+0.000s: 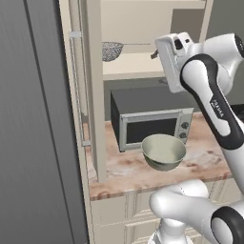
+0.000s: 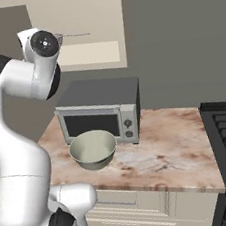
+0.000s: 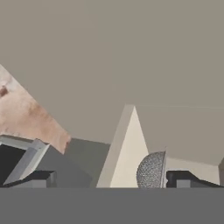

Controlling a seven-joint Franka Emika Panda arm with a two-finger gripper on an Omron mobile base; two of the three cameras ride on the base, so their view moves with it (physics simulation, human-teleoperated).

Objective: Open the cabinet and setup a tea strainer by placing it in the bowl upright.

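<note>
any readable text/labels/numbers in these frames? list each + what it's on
Light vertical lettering on the black trim of the arm's forearm link, left base view: too small and blurred to read.
Microwave knobs and control panel: no legible markings.
Nothing readable on the cabinet, tea strainer, bowl or counter.

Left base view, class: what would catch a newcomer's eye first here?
The white arm's gripper, open, is raised at the open cabinet, beside the tea strainer lying on its shelf. Below, the bowl sits on the counter in front of the microwave.
</note>
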